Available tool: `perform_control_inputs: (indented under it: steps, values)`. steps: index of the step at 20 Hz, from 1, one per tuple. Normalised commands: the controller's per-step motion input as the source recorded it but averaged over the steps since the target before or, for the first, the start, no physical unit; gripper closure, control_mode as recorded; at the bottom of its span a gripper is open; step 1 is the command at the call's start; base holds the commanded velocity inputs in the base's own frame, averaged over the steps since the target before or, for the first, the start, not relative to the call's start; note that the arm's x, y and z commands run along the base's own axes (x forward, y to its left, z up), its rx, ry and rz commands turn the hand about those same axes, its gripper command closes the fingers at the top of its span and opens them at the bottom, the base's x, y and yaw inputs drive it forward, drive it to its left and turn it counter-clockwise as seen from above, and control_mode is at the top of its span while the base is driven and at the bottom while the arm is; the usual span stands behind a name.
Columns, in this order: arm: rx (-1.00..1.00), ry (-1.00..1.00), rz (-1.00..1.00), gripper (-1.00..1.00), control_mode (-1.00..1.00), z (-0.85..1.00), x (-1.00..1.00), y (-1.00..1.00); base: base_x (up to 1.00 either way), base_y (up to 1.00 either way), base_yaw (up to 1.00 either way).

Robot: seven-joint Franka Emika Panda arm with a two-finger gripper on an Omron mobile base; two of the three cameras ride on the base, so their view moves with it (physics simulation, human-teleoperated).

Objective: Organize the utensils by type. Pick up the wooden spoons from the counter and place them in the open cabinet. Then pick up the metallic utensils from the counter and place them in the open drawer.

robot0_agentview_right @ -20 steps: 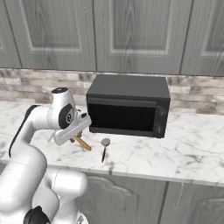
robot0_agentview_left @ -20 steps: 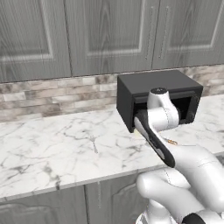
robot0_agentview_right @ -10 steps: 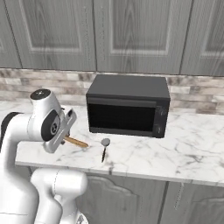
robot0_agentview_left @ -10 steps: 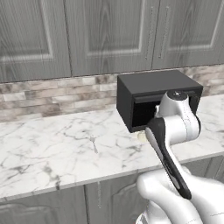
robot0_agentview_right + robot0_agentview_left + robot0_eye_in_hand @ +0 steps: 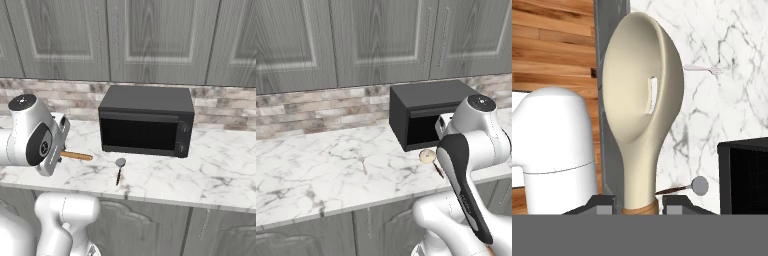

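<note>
My gripper is shut on the orange-brown handle of a wooden spoon, whose pale head stands up large in the hand view. From the right base, the gripper hangs above the counter's left part, with the spoon's handle sticking out sideways. A metal spoon lies in front of the black oven. A thin silver fork lies further left on the marble. The open cabinet and open drawer are out of view.
Closed grey wall cabinets hang above a stone-tile backsplash. Closed panelled doors run under the counter. Wooden floor shows beyond the counter's edge in the hand view. My own arm blocks the counter's right part from the left base.
The arm has swung toward the counter's front edge, carrying the wooden spoon with it. The fork still shows on the marble. The metal spoon has not moved.
</note>
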Motion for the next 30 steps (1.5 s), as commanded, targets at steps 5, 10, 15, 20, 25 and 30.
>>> perform_control_inputs:
  steps: [5, 10, 15, 20, 25, 30]
  values:
    - [-0.06, -0.04, 0.01, 1.00, -1.00, 0.06, -0.11, 0.03, 0.00, 0.00, 0.00]
    - [0.00, 0.00, 0.00, 1.00, -1.00, 0.00, 0.00, 0.00, 0.00, 0.00, 0.00]
    - [0.00, 0.00, 0.00, 1.00, -1.00, 0.00, 0.00, 0.00, 0.00, 0.00, 0.00]
    - [0.00, 0.00, 0.00, 1.00, 1.00, 0.00, -0.12, -0.03, -0.37, -0.06, 0.00]
    - [0.00, 0.00, 0.00, 1.00, 1.00, 0.00, 0.00, 0.00, -0.79, -0.18, -0.03]
    - [0.00, 0.00, 0.00, 1.00, 1.00, 0.00, 0.00, 0.00, -0.16, -0.01, -0.58]
